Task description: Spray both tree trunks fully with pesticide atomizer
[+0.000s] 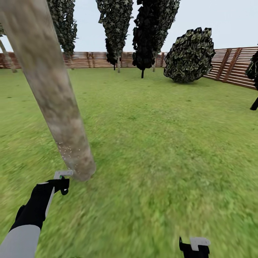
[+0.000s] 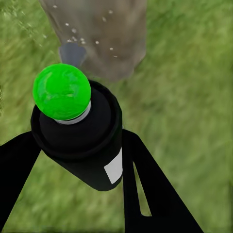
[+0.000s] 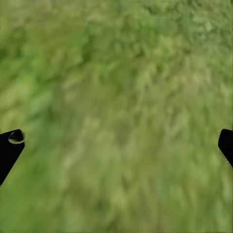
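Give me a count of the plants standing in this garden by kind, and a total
Thick pale trunks: 2, the near one and a far one.
Slim dark trees: 5, for example.
Round bush: 1.
Total: 8, not counting the dark shape cut off by the right edge.

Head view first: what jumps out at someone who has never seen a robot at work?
A thick, pale, leaning tree trunk fills the left foreground of the lawn, with whitish specks of pesticide near its base. Just below it the left gripper holds a black pesticide atomizer, whose tip glows bright green in the left wrist view. Far back, a round bush stands by the slatted fence.
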Tool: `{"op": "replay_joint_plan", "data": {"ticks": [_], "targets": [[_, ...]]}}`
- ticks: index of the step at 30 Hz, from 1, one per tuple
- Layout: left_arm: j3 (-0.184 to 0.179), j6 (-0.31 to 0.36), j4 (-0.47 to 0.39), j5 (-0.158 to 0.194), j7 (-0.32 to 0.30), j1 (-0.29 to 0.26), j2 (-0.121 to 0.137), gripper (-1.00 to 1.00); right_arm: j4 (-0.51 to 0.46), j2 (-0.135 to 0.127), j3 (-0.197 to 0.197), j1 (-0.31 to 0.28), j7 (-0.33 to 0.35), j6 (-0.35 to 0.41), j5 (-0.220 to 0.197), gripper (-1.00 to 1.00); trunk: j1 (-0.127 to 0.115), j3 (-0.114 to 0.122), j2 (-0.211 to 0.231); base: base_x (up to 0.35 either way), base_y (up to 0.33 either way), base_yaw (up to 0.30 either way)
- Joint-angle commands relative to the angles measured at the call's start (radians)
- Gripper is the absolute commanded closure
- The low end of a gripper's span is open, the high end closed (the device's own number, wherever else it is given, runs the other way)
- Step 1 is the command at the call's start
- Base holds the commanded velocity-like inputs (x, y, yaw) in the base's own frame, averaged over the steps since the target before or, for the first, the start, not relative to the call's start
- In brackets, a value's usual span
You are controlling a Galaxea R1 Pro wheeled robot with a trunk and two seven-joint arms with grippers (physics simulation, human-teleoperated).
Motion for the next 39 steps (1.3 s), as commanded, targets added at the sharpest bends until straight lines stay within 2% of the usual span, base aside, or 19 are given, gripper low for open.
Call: {"op": "replay_joint_plan", "data": {"ticks": [1, 11, 18, 24, 28, 39], "targets": [[0.0, 0.0, 0.002, -0.001, 0.0, 0.003, 0.0, 1.0, 0.0, 0.0, 0.0, 0.0, 0.0, 0.0, 0.0, -1.0, 0.0, 0.0, 0.0, 0.091, -0.274, 0.275], [0.002, 0.0, 0.007, -0.001, 0.001, 0.007, 0.0, 1.0, 0.0, 0.0, 0.0, 0.0, 0.0, 0.0, 0.0, -1.0, 0.0, 0.0, 0.0, 0.038, -0.274, 0.269], [0.007, 0.0, 0.007, -0.001, 0.001, 0.007, 0.0, 1.0, 0.0, 0.0, 0.0, 0.0, 0.0, 0.0, 0.0, -1.0, 0.0, 0.0, 0.0, 0.0, -0.274, 0.032], [0.007, 0.0, 0.009, -0.002, 0.001, 0.007, 0.002, 1.0, 0.0, 0.0, 0.0, 0.0, 0.0, 0.0, 0.0, -1.0, 0.0, 0.0, 0.0, 0.022, -0.274, 0.239], [0.004, 0.0, 0.014, -0.002, 0.001, 0.007, -0.001, 1.0, 0.0, 0.0, 0.0, 0.0, 0.0, 0.0, 0.0, -1.0, 0.0, 0.0, 0.0, 0.154, -0.25, 0.225], [0.001, 0.0, 0.015, 0.0, 0.002, 0.007, -0.007, 1.0, 0.0, -0.002, -0.001, 0.0, 0.0, 0.0, 0.0, -1.0, 0.0, 0.0, 0.0, 0.238, -0.192, 0.009]]}}
